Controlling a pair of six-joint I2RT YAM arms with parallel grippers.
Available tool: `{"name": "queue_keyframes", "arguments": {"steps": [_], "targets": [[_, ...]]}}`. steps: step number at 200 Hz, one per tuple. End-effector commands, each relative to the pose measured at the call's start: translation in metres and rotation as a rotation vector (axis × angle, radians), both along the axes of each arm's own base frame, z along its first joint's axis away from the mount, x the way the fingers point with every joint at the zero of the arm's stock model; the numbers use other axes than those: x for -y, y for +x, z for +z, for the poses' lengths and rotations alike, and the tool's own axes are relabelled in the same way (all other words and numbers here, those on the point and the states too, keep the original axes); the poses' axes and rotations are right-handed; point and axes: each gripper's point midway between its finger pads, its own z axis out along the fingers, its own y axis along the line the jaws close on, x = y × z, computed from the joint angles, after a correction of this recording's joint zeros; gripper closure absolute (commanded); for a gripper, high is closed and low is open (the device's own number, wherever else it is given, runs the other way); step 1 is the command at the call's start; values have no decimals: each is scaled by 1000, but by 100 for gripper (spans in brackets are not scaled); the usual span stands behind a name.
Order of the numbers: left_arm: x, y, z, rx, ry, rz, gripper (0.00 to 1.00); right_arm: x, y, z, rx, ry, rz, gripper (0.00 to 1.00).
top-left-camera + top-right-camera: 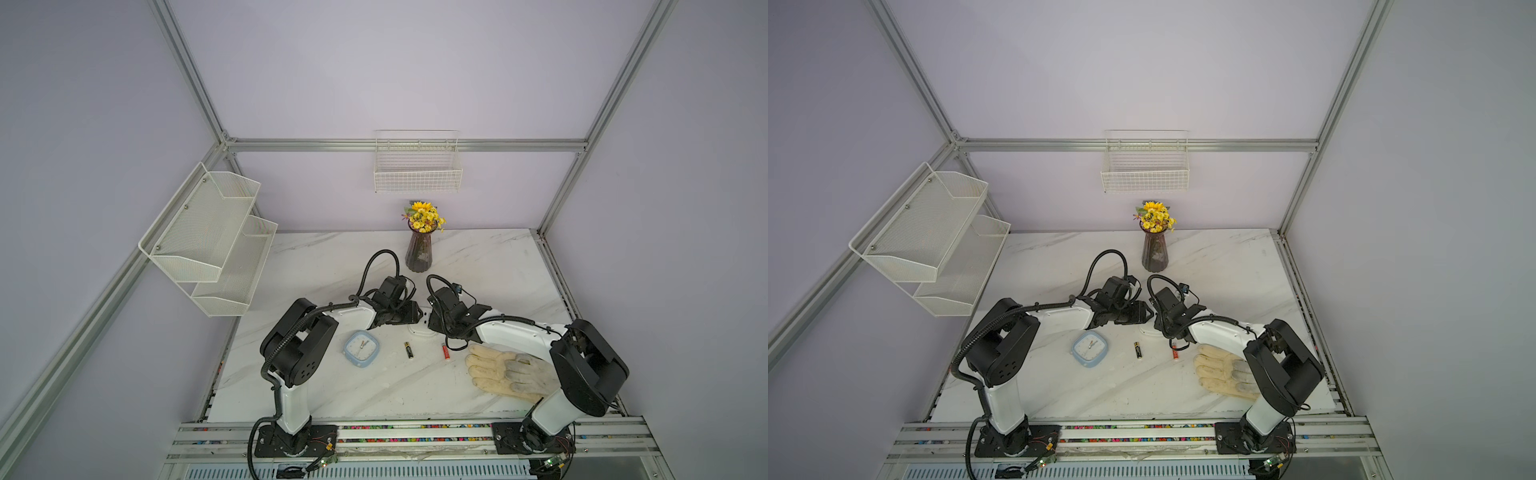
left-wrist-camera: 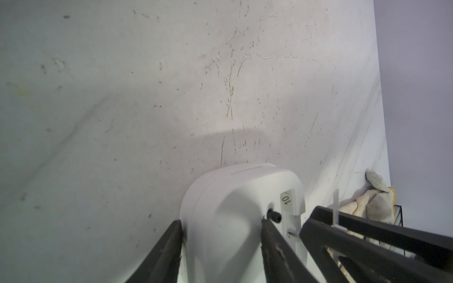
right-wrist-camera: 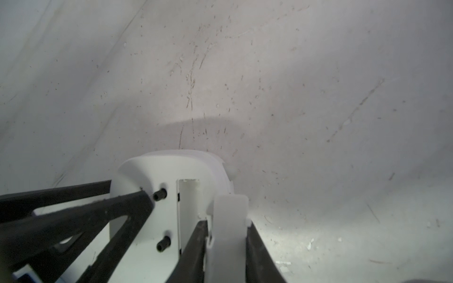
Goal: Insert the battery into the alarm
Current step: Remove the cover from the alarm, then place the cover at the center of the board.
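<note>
— Where did the white alarm (image 2: pixel 232 196) sit?
— Back upward at the middle of the table (image 1: pixel 332 390), between both arms. The left end effector (image 2: pixel 221 221) pinched its left part: one finger on the rim, the other on the back beside a black knob.
— And the right end effector (image 3: pixel 225 223)?
— Pressed onto a white cover (image 3: pixel 229 205), held just beside the open battery slot (image 3: pixel 188 208).
— The black battery (image 1: pixel 409 350)?
— Lying loose, nearer than the alarm, with the blue clock (image 1: pixel 360 348) on its left and a red battery (image 1: pixel 445 352) on its right. All three lay apart.
— Room to move?
— Open marble ran from that row to the near edge, and across the far left corner. The vase (image 1: pixel 419 253) stood just beyond the wrists. The glove (image 1: pixel 507 374) lay by the right edge, partly under the right arm.
</note>
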Motion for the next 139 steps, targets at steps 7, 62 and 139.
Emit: {"name": "queue_keyframes", "arguments": {"steps": [7, 62, 139], "targets": [[-31, -35, -55, -157, 181, 11, 49, 14, -4, 4, 15, 0, -55, 74], [-31, -35, -56, -158, 181, 10, 49, 43, -14, -12, -26, -14, -113, 74], [-30, -35, -55, -164, 174, 5, 49, 69, -36, -45, -138, -54, -160, 69]]}}
